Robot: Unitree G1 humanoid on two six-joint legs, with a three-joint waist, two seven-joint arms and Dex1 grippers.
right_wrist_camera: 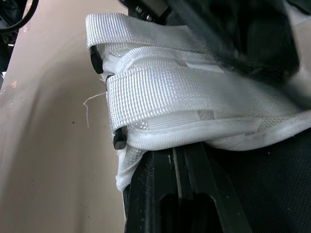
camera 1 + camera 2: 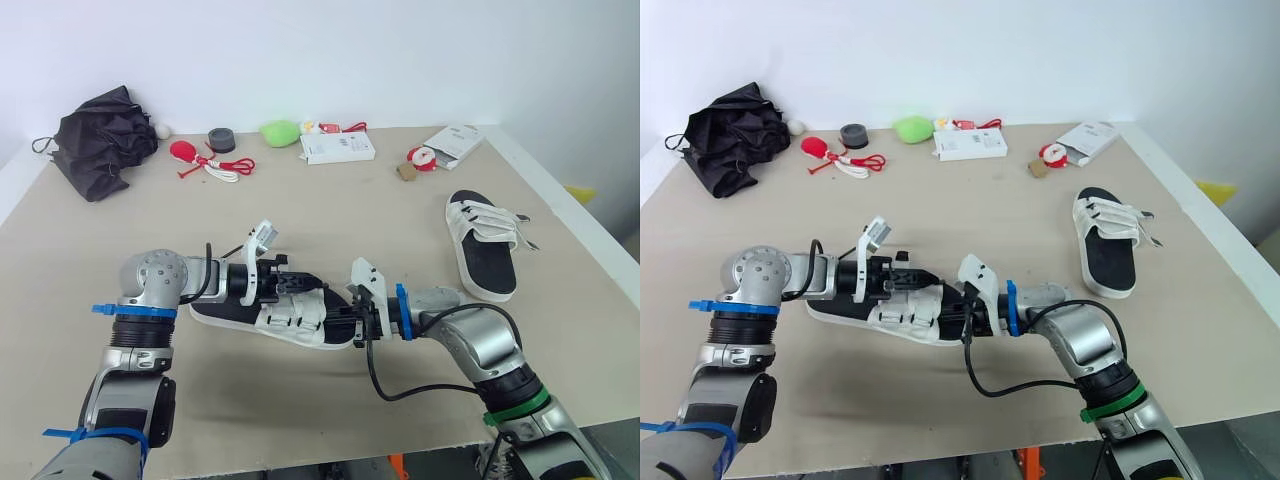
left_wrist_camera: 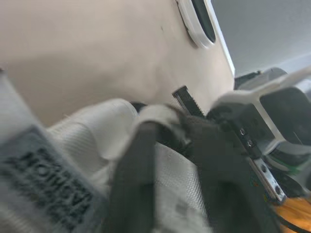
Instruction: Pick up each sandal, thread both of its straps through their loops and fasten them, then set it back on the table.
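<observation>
A white sandal (image 2: pixel 215 313) with a black footbed lies on the table's near middle, both arms meeting over it. My left gripper (image 2: pixel 300 287) reaches in from the left and is slightly open around one of its white straps (image 3: pixel 170 170), which runs between the two black fingers (image 3: pixel 133 184). My right gripper (image 2: pixel 352 325) comes from the right and is shut, its fingers together over the footbed with their tips at the straps. A second sandal (image 2: pixel 487 262) of the same kind lies flat to the right, its straps (image 2: pixel 487 222) unfastened, with loose ends sticking out to the right.
Along the back edge sit a black folded umbrella (image 2: pixel 100 135), a red-and-white cord toy (image 2: pixel 200 155), a black roll (image 2: pixel 221 139), a green object (image 2: pixel 280 131), a white box (image 2: pixel 337 147), a small brown cube (image 2: pixel 406 171) and a white booklet (image 2: pixel 455 140). The table's front edge runs close below my arms.
</observation>
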